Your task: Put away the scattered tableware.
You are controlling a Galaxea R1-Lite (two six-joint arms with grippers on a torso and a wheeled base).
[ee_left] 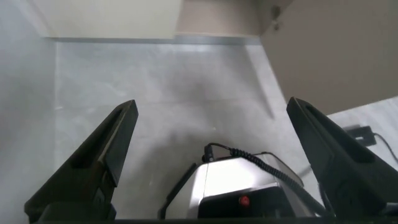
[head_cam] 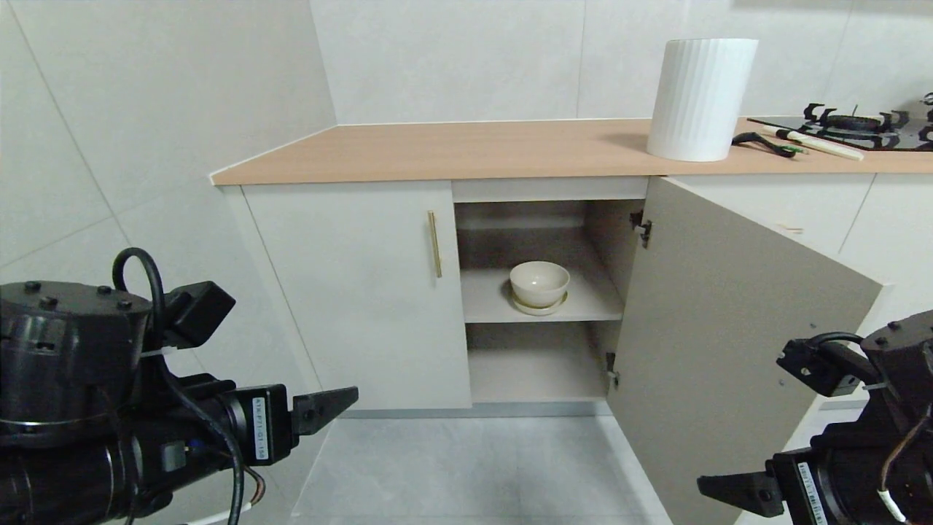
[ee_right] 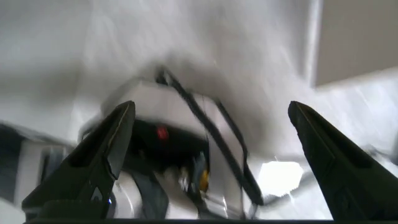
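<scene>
Cream bowl [head_cam: 539,281] on a plate [head_cam: 539,307] on the cabinet shelf [head_cam: 592,299], door [head_cam: 729,343] open, left gripper [ee_left: 211,109] and right gripper [ee_right: 211,109] low over the floor [head_cam: 466,467], fingers [ee_left: 106,149] of both spread

White ribbed cylindrical container [head_cam: 701,98] on light wooden countertop [head_cam: 452,149], black gas hob [head_cam: 853,124] at countertop's right end, closed pale cabinet door with 1 brass handle [head_cam: 350,306] below countertop
</scene>
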